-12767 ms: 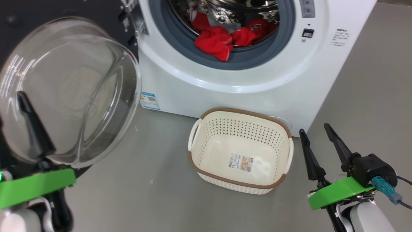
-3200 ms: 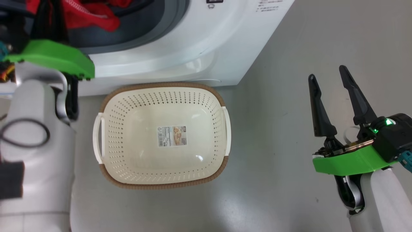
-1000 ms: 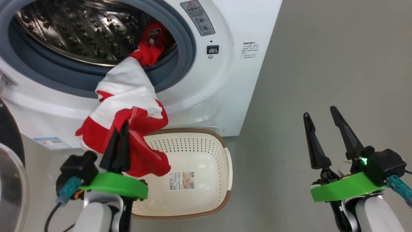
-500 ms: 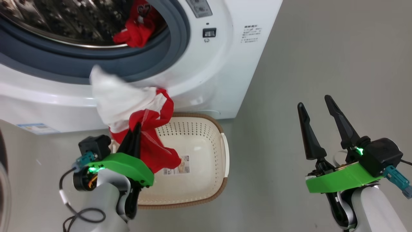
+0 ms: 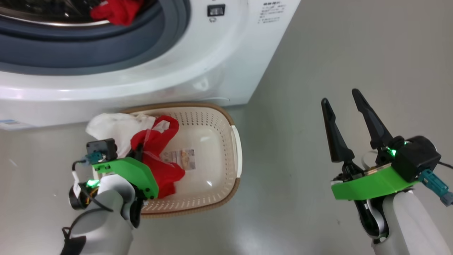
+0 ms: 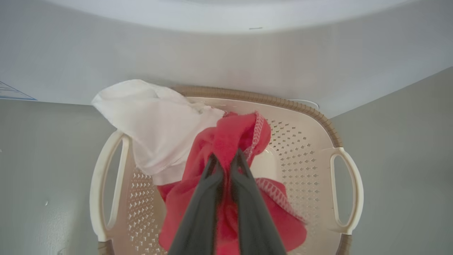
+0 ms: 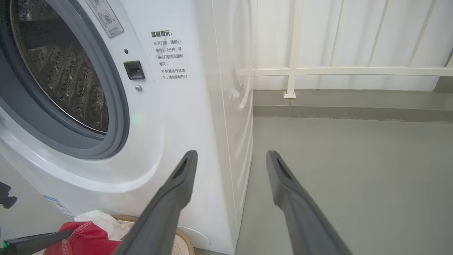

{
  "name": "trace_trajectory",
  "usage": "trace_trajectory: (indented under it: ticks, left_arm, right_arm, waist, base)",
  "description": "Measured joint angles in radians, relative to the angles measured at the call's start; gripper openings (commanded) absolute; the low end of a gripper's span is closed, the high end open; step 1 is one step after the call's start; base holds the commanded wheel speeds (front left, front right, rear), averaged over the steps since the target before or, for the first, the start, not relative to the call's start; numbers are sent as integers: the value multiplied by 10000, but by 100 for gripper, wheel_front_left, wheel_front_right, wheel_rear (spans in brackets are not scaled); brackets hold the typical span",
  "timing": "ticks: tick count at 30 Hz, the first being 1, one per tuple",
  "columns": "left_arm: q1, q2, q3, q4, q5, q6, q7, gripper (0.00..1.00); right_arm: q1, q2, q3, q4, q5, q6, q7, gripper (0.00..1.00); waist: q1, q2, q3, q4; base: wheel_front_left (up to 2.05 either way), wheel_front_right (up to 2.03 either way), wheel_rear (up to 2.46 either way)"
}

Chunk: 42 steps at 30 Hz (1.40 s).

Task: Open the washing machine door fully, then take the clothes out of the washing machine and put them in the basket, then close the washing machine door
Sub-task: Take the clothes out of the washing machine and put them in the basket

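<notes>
My left gripper (image 5: 137, 151) is shut on a red and white jersey (image 5: 157, 143), one of the clothes, and holds it low inside the cream basket (image 5: 216, 110). In the left wrist view the dark fingers (image 6: 212, 177) pinch the red fabric (image 6: 230, 136), and the white part (image 6: 159, 120) drapes over the basket's back-left rim (image 6: 283, 103). More red clothes (image 5: 116, 10) lie in the drum of the washing machine (image 5: 212, 67). My right gripper (image 5: 339, 97) hangs open over the floor to the basket's right, holding nothing (image 7: 230, 154). The washing machine door is out of view.
The basket stands on the grey floor (image 5: 318, 53) right against the machine's front. A blue label sticker (image 5: 9, 124) sits low on the machine's left. A white railing (image 7: 293, 71) and wall stand behind the machine's right side. Open floor lies to the right.
My left gripper has come down from the machine's front into the basket, carrying the jersey with it. The head view has tilted downward. The right gripper has stayed open.
</notes>
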Motion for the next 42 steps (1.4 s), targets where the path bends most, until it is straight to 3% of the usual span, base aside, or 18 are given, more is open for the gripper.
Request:
trace_trajectory:
  ticks: [15, 24, 25, 26, 27, 28, 29, 42]
  left_arm:
    - [-568, 571, -90, 744, -100, -23, 1327, 0]
    - [-570, 608, -201, 800, -174, -33, 1615, 0]
    - [-570, 608, -230, 800, -173, -65, 1611, 24]
    - [-570, 606, -247, 802, -174, -100, 1584, 38]
    - [-571, 604, -255, 802, -174, -100, 1521, 60]
    - [-571, 604, -265, 805, -174, -102, 1444, 93]
    - [-571, 602, -278, 809, -174, -104, 1404, 100]
    - [-559, 414, -422, 483, -157, -270, -328, 100]
  right_arm:
    - [-696, -4, 351, 2, 451, 0, 0, 100]
    - [-697, -4, 376, -42, 523, 0, 0, 100]
    - [-698, -4, 376, -40, 523, 0, 0, 100]
    - [-701, -4, 374, -40, 523, 0, 0, 100]
    - [-709, -4, 372, -40, 522, 0, 0, 100]
    - [-720, -4, 366, -40, 522, 0, 0, 100]
    - [-734, -4, 364, -40, 522, 0, 0, 100]
    - [-815, -4, 167, 4, 412, 0, 0, 100]
  waist:
    - [0, 0, 1305, -705]
    - [0, 0, 1589, -890]
    - [0, 0, 1597, -880]
    - [0, 0, 1604, -866]
    - [0, 0, 1612, -848]
    - [0, 0, 1619, -828]
    - [0, 0, 1620, -805]
    - [0, 0, 1100, -438]
  base:
    - [0, 0, 0]
    - [0, 0, 0]
    - [0, 0, 0]
    - [0, 0, 0]
    - [0, 0, 0]
    - [0, 0, 0]
    - [0, 0, 0]
    - [0, 0, 0]
